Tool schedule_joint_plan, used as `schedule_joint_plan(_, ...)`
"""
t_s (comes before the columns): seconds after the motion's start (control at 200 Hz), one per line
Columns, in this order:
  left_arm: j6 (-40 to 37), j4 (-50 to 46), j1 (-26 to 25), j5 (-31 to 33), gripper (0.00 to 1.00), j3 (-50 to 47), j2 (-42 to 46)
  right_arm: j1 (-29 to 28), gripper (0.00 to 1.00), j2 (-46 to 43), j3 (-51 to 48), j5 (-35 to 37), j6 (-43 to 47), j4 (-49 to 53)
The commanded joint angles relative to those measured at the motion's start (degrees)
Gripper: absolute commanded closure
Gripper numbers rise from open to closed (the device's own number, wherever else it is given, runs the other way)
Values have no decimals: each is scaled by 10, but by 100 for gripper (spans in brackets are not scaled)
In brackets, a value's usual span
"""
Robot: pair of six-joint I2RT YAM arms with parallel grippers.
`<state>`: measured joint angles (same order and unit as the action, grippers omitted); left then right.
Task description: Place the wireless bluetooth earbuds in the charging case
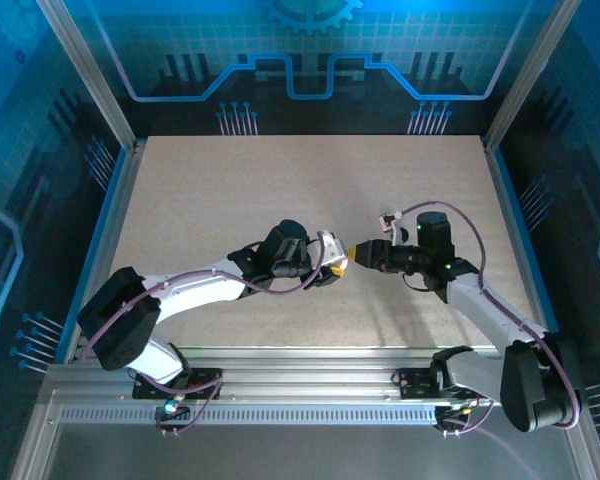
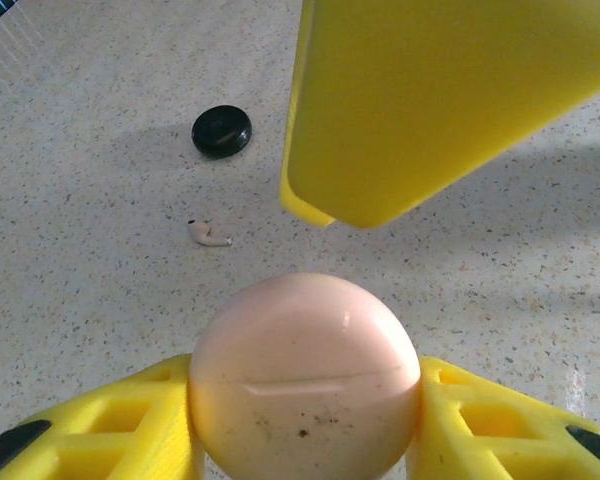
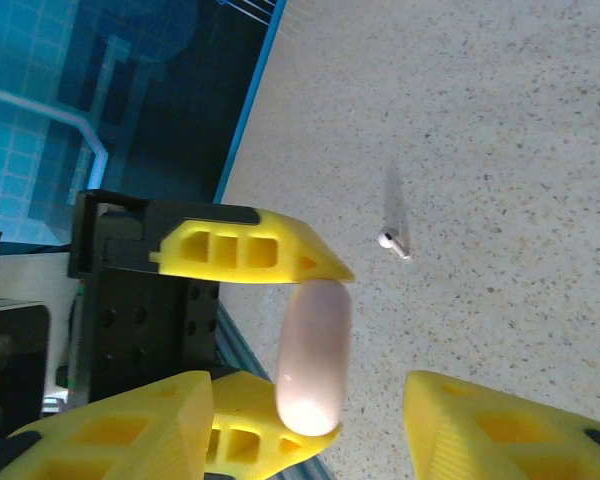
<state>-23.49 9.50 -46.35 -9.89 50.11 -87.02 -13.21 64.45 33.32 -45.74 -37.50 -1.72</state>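
My left gripper (image 2: 305, 415) is shut on the charging case (image 2: 305, 380), a closed pink round case with its seam facing the camera, held above the table. In the right wrist view the case (image 3: 315, 350) shows edge-on between the left gripper's yellow fingers (image 3: 250, 250). My right gripper (image 3: 310, 440) is open, its fingers standing either side of the case with a gap on the right. One of its fingers (image 2: 430, 100) hangs just beyond the case. A pale whitish earbud (image 2: 208, 234) (image 3: 393, 241) lies on the table. Both grippers (image 1: 330, 262) (image 1: 362, 254) meet at the table's middle.
A black round disc (image 2: 221, 130) lies on the speckled table beyond the earbud. The table (image 1: 310, 180) is walled by blue panels at the back and sides. A metal rail (image 1: 310, 385) runs along the near edge.
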Motion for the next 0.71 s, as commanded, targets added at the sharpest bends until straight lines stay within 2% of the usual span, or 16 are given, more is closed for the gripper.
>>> schedule_joint_plan(0.0,-15,4,-5,-3,55,20,2,-13,48,-4,19,-5,10,18)
schedule_joint_plan(0.28,-13,11,-7,-5,55,20,6,-35,49,17,21,7,12,16)
schedule_joint_plan(0.485,-10,23,-9,-9,55,24,3,-48,55,36,34,4,15,12)
schedule_joint_plan(0.7,-14,25,-10,-8,55,21,9,-52,66,46,39,-1,19,7)
